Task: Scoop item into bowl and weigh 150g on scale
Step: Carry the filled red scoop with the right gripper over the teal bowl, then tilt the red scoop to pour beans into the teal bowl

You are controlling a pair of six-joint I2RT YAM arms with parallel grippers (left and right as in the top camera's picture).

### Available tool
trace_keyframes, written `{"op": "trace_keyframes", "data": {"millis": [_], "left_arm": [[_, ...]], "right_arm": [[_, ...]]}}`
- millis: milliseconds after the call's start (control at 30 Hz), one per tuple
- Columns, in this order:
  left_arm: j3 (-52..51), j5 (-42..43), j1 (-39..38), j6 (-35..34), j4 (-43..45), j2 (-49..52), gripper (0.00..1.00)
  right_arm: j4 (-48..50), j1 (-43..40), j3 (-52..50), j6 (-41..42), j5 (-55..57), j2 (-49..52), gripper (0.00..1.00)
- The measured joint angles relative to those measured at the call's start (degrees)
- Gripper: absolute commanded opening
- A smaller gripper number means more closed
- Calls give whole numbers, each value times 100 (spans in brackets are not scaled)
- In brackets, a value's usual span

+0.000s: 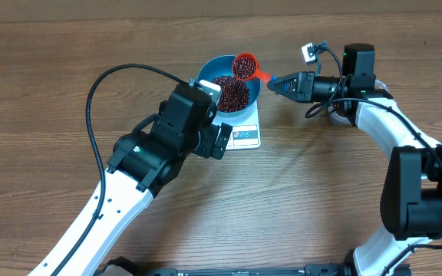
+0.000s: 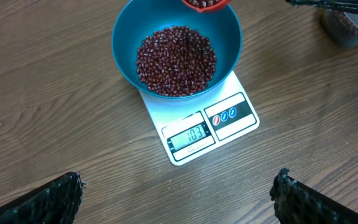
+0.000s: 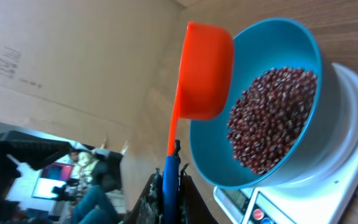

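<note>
Orange scoop is loaded with beans and hangs over the far rim of the blue bowl, its thin handle clenched in the right tool. The left tool is released, fingers spread wide with nothing between them, hovering high just in front of the scale. The bowl sits on the scale and already holds a good heap of dark red beans. The display looks to me like a bit over a hundred, but the digits are small so I'm not sure; either way I judge we're short of target. Main risk is overshoot: the scoop looks nearly full, and if I tip it in one go the reading likely jumps past target and I'd have to take beans out. Second risk is spill. The scoop sits over the rim, not the middle of the bowl, so a quick tilt could send beans down the outside onto the scale plate or the wooden surface, and beans on the plate would count in the reading though they're not in the bowl. Third, if the scoop touches or leans on the rim it presses the scale, falsifies the number, maybe shifts the bowl. The grip is on a narrow handle, so the scoop could twist under load. The left tool is high enough that a small drift wouldn't bump the scale. The clear tub of spare beans sits off to the right side, out of the way.
</note>
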Motion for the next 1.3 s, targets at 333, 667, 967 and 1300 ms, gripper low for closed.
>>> {"op": "trace_keyframes", "data": {"millis": [333,667,967,1300], "left_arm": [[0,0,0,0,0,0,100],[0,0,0,0,0,0,99],[0,0,0,0,0,0,100],[0,0,0,0,0,0,99]], "right_arm": [[-7,109,0,-341,415,0,4],[-372,109,0,-907,1045,-157,4],[-848,138,0,-1587,1375,-745,4],[-1123,516,0,-2741,1773,-767,4]]}}
